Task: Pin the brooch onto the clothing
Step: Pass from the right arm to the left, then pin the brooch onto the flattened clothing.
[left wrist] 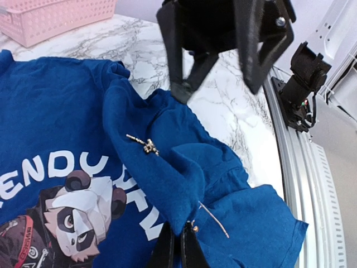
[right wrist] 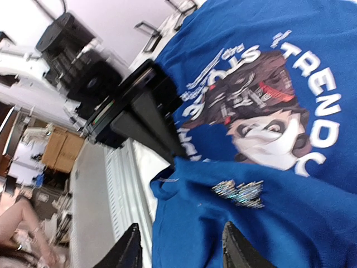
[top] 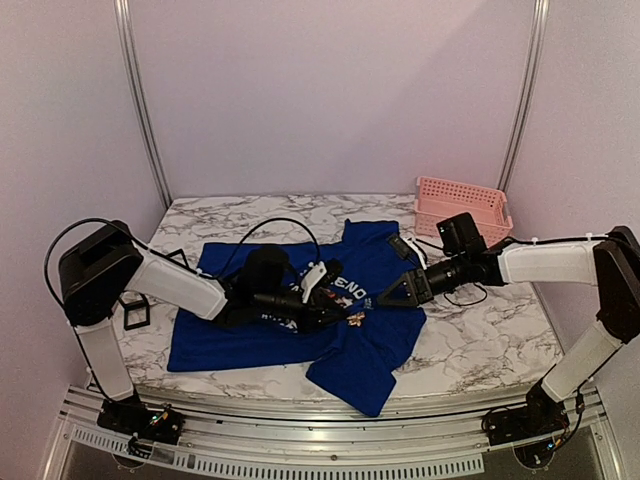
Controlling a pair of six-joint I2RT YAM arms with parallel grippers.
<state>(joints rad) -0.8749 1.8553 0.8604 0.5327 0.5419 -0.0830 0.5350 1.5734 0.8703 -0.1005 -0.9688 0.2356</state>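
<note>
Because our left jaws are clenched on a T-shirt fold beside the panda print and our right jaws hang released near the brooch resting there, we fear a tug could spill it.

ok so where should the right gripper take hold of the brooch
Grip the brooch across its short width, probably from above on the side of the right gripper: it lies flat and elongated on a raised fold of the clothing, and the left gripper pinches that fold nearby.
</note>
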